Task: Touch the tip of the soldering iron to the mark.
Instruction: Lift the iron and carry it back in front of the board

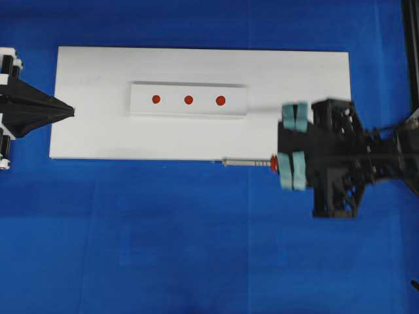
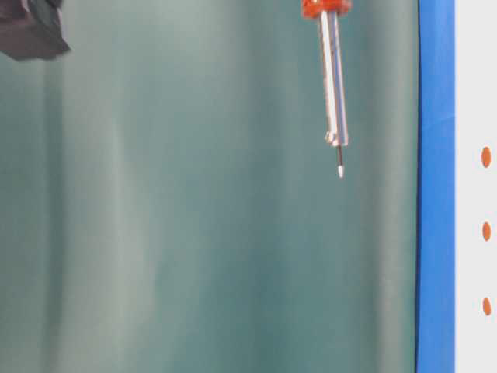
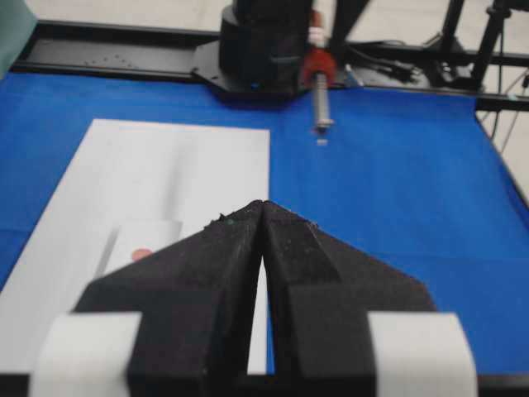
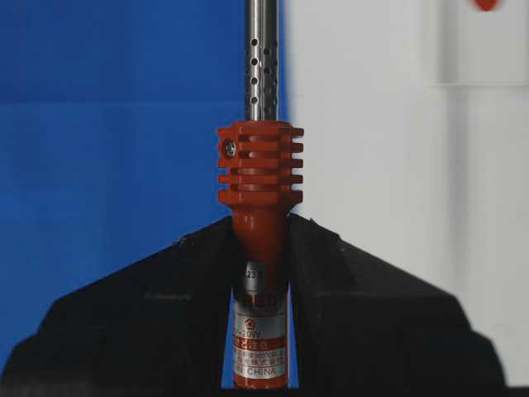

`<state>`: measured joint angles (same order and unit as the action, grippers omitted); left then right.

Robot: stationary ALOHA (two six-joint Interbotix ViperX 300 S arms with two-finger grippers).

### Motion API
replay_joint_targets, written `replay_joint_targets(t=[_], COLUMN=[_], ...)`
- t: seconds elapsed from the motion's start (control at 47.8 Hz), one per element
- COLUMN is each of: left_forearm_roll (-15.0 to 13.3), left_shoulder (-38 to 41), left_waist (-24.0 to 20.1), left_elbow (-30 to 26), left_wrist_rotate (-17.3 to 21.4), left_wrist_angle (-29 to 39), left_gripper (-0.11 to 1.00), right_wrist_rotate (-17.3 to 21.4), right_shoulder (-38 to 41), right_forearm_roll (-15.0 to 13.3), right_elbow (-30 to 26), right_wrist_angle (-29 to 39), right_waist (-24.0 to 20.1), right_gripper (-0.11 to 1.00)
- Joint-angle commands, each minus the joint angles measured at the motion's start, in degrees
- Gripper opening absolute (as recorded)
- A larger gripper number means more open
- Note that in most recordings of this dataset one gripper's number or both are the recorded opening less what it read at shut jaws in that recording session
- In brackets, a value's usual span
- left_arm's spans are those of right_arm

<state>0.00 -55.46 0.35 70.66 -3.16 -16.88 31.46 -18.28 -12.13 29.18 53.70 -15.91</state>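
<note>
Our right claw [image 4: 260, 273] grips the soldering iron [image 1: 245, 161] by its red handle, shaft level, tip over the white board's [image 1: 98, 131] near edge, well short of the mark [image 1: 188, 100]. Our left claw [image 3: 263, 248] rests closed at the board's end.

Illumination is bright and even, with soft, faint shadows. The right arm [image 1: 340, 157] is motion-blurred in the overhead view. Left wrist view: background mostly sharp.
</note>
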Motion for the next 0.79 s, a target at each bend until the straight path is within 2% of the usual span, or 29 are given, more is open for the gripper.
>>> replay_joint_targets(t=[0.0, 0.105, 0.251, 0.397, 0.544, 0.774], left_forearm_roll=[0.1, 0.1, 0.1, 0.1, 0.1, 0.1], left_shoulder=[0.2, 0.1, 0.1, 0.1, 0.1, 0.3], left_waist=[0.0, 0.1, 0.1, 0.0, 0.1, 0.0], left_elbow=[-0.6, -0.6, -0.6, -0.6, -0.6, -0.6], left_wrist_rotate=[0.0, 0.0, 0.0, 0.0, 0.0, 0.0], left_wrist_angle=[-0.6, -0.6, -0.6, -0.6, -0.6, -0.6], left_gripper=[0.00, 0.00, 0.00, 0.00, 0.00, 0.00], right_wrist_rotate=[3.1, 6.9, 10.3, 10.6, 10.6, 10.1], right_shoulder=[0.0, 0.7, 2.0, 3.0, 4.0, 8.4], right_forearm_roll=[-1.3, -2.7, -4.3, -4.5, -5.8, -8.1], right_elbow=[-1.1, -1.5, -2.4, -2.5, -3.1, -6.8], right_wrist_angle=[-0.4, 0.0, 0.1, -0.2, -0.9, -3.3], right_waist=[-3.2, -6.3, -9.7, -10.4, -10.4, -10.0], right_gripper=[0.06, 0.06, 0.06, 0.06, 0.06, 0.06])
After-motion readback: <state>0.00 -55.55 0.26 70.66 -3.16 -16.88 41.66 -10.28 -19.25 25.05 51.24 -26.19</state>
